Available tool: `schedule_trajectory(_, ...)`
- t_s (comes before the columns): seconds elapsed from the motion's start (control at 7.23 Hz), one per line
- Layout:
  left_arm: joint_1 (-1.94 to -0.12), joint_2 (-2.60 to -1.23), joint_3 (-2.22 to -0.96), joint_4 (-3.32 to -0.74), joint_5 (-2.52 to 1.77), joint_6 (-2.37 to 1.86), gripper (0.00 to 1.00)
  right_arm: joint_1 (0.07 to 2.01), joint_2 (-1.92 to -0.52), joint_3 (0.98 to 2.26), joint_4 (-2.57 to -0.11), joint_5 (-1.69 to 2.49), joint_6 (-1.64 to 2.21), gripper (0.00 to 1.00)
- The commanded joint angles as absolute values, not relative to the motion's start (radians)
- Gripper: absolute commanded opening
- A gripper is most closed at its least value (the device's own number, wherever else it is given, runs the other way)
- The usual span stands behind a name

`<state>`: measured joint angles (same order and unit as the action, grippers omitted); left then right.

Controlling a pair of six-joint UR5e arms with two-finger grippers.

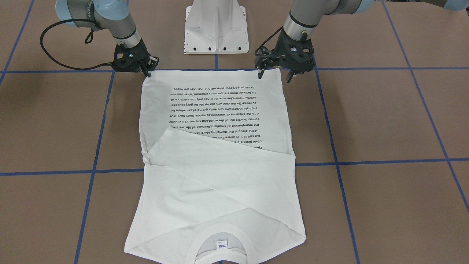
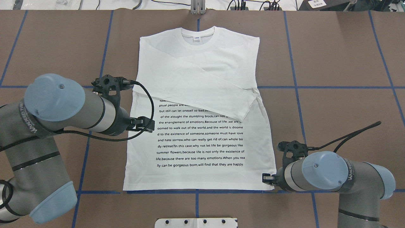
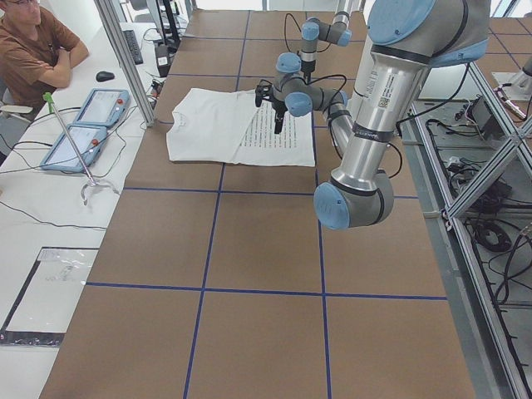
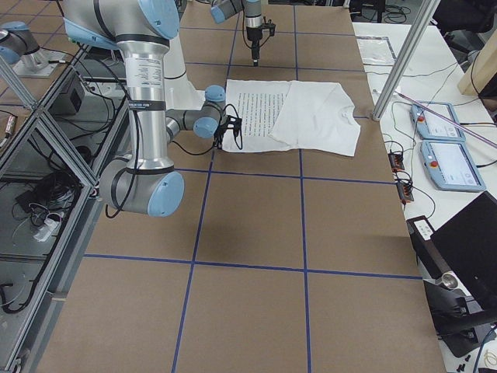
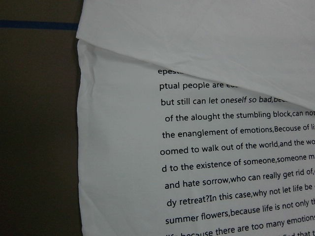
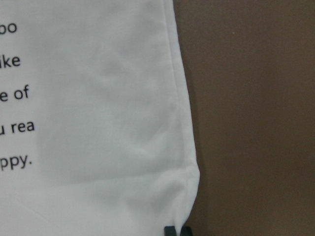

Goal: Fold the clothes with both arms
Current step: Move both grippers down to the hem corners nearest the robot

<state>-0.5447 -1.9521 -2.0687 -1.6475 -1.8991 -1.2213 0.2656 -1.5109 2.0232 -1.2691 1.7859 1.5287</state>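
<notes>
The white long-sleeved T-shirt (image 2: 202, 66) lies flat, text side up, collar (image 2: 197, 36) away from the robot, and both sleeves are folded across its chest. The top sleeve's cuff (image 2: 245, 109) covers part of the text. My right gripper (image 2: 264, 179) sits at the hem corner on the robot's right. In the right wrist view its fingertips (image 6: 170, 230) stand close together, shut on the slightly bunched corner (image 6: 189, 189). My left gripper (image 1: 274, 76) hangs open above the shirt's left edge (image 5: 81, 147), apart from the cloth. It holds nothing.
The white pedestal base (image 1: 216, 33) stands just behind the hem. Blue tape lines (image 2: 332, 87) cross the brown table. A seated person (image 3: 33, 50) and two control pendants (image 3: 87, 120) are at a side table beyond the collar end. Frame posts (image 3: 125, 58) stand there.
</notes>
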Motion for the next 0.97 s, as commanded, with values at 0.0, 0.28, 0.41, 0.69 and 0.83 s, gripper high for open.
schedule_trajectory(0.0, -0.545, -1.951, -2.062, -1.647, -1.899, -1.224, 0.99, 0.265, -1.509, 2.032, -1.269, 1.786, 1.584, 0.00)
schedule_trajectory(0.28, -0.537, -1.909, -2.042, -1.675, -1.901, -1.296, 0.99, 0.270, -1.509, 2.054, -1.269, 1.783, 1.585, 0.00)
schedule_trajectory(0.41, -0.485, -1.822, -2.042, -1.819, -1.896, -1.404, 0.99, 0.282, -1.505, 2.066, -1.267, 1.782, 1.585, 0.00)
schedule_trajectory(0.69, -0.327, -1.706, -2.037, -1.974, -1.808, -1.570, 0.99, 0.288, -1.499, 2.088, -1.267, 1.779, 1.585, 0.00)
schedule_trajectory(0.83, -0.269, -1.686, -2.034, -1.970, -1.774, -1.632, 0.99, 0.290, -1.497, 2.098, -1.267, 1.779, 1.585, 0.00)
